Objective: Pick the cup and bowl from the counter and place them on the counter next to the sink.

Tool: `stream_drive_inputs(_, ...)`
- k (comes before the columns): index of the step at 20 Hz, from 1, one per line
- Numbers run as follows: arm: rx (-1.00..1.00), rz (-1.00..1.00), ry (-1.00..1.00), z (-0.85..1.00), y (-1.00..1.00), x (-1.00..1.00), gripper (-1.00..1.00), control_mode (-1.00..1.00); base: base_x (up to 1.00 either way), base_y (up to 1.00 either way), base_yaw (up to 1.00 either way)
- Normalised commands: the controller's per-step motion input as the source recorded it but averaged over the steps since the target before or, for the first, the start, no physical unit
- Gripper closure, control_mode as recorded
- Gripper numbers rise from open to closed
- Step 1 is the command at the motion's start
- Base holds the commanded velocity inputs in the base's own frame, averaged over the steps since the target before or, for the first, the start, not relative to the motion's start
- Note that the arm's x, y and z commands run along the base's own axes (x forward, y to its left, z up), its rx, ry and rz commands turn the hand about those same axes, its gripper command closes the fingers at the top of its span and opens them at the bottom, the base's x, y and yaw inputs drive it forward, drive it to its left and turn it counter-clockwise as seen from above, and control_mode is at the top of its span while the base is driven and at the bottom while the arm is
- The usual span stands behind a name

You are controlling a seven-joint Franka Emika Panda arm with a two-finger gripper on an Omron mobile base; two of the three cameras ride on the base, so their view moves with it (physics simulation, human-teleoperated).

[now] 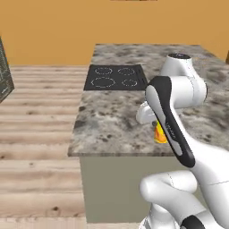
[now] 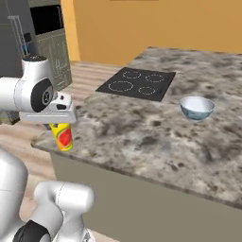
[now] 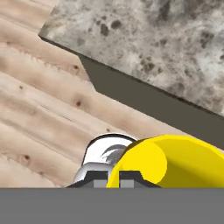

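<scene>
Claw (image 2: 60,126) clamped on yellow cup (image 2: 62,136) past counter (image 2: 142,142) edge, bowl (image 2: 196,108) plain from right base, floor (image 3: 39,100) beneath in hand view

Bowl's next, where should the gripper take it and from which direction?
Grip the bowl by its rim, coming straight down from above with one finger inside. It sits upright and open on the counter, and its wide body likely exceeds the jaw span.

The yellow cup (image 3: 175,159) sits clamped at the gripper (image 3: 113,177), past the counter (image 3: 144,39) edge, over wood floor (image 3: 39,109).
</scene>
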Motion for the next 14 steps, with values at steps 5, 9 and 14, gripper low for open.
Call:
stream_drive_inputs(5, 0.00, 0.00, 0.00, 0.00, 0.00, 0.00, 1.00, 1.00, 0.00, -0.15, 0.81)
stream_drive_inputs(9, 0.00, 0.00, 0.00, 0.00, 0.00, 0.00, 1.00, 1.00, 0.00, -0.31, 0.73)
stream_drive_inputs(14, 0.00, 0.00, 0.00, 0.00, 0.00, 0.00, 1.00, 1.00, 0.00, -0.21, 0.72)
